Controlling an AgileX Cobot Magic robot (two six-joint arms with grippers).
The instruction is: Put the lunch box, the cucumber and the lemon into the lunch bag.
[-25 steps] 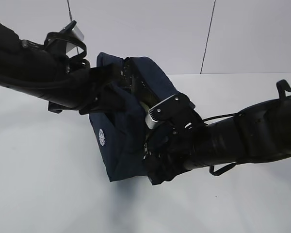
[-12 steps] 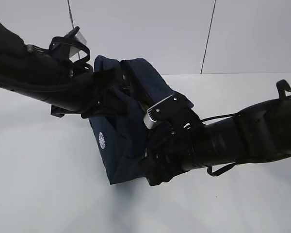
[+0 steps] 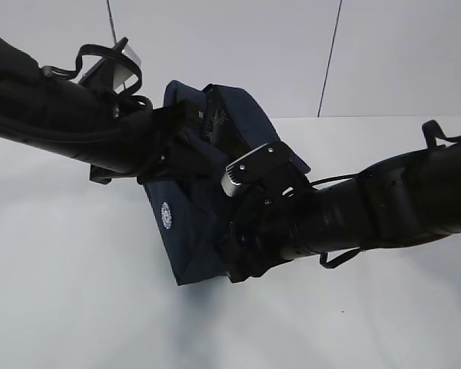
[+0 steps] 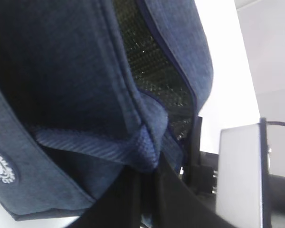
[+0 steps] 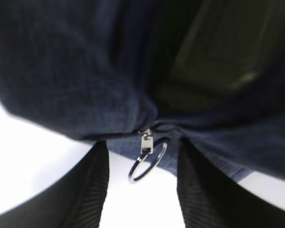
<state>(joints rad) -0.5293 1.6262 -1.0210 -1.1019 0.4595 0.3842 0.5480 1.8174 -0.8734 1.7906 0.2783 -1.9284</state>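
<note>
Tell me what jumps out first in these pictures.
A dark navy lunch bag sits tilted mid-table, with both black arms crowding it from either side. In the right wrist view, its silver ring zipper pull dangles between the open fingers of the right gripper.

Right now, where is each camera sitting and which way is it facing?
Exterior: in front of the table, slanting down at the lunch bag; both arms show.
Left wrist: on the left arm, tight against the bag's handle strap; left claw fingers show.
Right wrist: on the right arm, facing the ring zipper pull hanging between right claw fingers.
All share the bag.
</note>
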